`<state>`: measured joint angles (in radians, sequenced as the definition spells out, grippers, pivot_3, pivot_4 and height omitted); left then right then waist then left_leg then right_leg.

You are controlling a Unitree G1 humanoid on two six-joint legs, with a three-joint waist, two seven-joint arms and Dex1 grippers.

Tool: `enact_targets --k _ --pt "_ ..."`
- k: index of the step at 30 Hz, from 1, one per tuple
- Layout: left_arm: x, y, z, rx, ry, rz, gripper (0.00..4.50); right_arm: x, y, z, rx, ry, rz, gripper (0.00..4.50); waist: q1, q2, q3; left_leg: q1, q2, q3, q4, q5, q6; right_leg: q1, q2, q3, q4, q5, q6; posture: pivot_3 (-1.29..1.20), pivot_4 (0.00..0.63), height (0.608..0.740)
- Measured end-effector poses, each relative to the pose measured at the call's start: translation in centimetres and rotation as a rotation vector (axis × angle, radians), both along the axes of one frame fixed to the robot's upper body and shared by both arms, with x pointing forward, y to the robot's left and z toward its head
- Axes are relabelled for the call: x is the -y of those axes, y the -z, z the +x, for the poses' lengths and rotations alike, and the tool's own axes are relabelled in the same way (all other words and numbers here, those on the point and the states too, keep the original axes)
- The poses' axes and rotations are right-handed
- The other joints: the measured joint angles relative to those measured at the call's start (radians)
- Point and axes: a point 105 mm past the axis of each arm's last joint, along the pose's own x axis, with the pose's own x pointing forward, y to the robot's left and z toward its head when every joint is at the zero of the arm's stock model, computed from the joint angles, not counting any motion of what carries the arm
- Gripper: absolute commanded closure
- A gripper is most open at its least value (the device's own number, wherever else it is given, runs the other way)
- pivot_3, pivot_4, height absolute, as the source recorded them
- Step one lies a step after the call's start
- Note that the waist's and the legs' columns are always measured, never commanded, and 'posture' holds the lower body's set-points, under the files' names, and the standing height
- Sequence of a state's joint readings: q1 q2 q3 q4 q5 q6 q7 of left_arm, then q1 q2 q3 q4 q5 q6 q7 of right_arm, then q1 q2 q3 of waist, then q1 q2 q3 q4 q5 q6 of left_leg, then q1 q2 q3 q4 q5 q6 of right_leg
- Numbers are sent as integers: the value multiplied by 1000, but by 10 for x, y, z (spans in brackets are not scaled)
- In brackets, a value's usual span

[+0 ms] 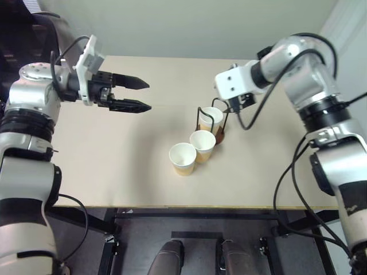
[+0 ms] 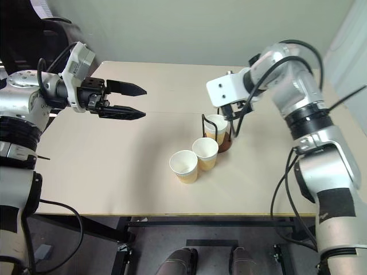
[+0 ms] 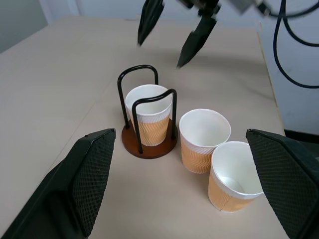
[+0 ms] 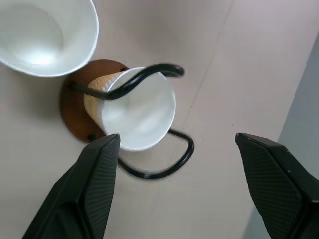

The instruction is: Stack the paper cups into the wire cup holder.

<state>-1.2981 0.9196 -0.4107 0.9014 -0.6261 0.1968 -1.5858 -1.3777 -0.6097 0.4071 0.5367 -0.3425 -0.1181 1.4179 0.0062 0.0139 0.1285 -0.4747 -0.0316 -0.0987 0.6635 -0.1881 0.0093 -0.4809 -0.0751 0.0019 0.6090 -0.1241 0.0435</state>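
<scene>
Three paper cups are seen in the head views: one cup (image 1: 211, 119) is seated upright inside the wire cup holder (image 1: 219, 136), and two loose cups (image 1: 202, 145) (image 1: 183, 158) are stood on the bench (image 1: 114, 154) just in front of it, side by side and touching or nearly so. The right hand (image 3: 174, 34) is held just above and behind the holder, angled down toward it, while the left hand (image 1: 137, 95) is kept well apart over the bench's left half, pointed across toward the cups, its fingers parted and nothing between them. It is judged to be parked there so the working arm is not crowded.

From the left wrist view, the seated cup is shown framed by two black wire loops rising from the reddish-brown base, with its rim at about loop height; the loops are what keep it upright. The right hand's two fingers are seen spread above it, clear of the rim and empty, which reads as a cup let go into the holder.

From the right wrist view, the holder is looked down into: the white cup mouth is ringed by wire, the fingers are spread wide to either side, and one loose cup (image 4: 47, 35) is seen beside the base. Two cups are judged left to stack.
</scene>
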Motion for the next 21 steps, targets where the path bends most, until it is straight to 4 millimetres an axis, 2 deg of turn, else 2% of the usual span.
enact_targets --k 2,4,9,14,18,21 --pt "-1 1 0 -3 -5 3 0 11 7 -11 -31 0 -25 739 1 0 0 0 0 0 0 2 -3 0 0 0 0 -1 -1 0 150 740" --pt "-2 3 0 -8 -8 9 0 13 15 -22 -60 -15 -50 739 -2 0 0 1 0 1 0 3 -6 0 0 0 0 -1 -1 0 150 740" --pt "1 15 -5 -36 28 21 0 0 25 -49 -83 -102 -79 739 -9 0 0 3 2 0 -1 3 -4 1 1 0 2 -1 -1 0 150 740" --pt "2 29 -15 -70 75 -3 0 -3 32 -57 -73 -130 -101 739 -9 0 0 4 2 -1 -1 5 0 1 2 0 3 0 -1 0 150 740" --pt "-1 32 -30 -86 110 47 0 -8 56 -63 -114 -167 -151 739 -9 0 0 5 2 -1 0 6 0 3 2 0 4 1 -3 0 150 740" --pt "-5 39 -32 -93 105 87 0 -13 63 -62 -102 -189 -174 739 -9 0 0 6 2 -1 0 9 0 3 2 0 5 2 -5 0 150 740"
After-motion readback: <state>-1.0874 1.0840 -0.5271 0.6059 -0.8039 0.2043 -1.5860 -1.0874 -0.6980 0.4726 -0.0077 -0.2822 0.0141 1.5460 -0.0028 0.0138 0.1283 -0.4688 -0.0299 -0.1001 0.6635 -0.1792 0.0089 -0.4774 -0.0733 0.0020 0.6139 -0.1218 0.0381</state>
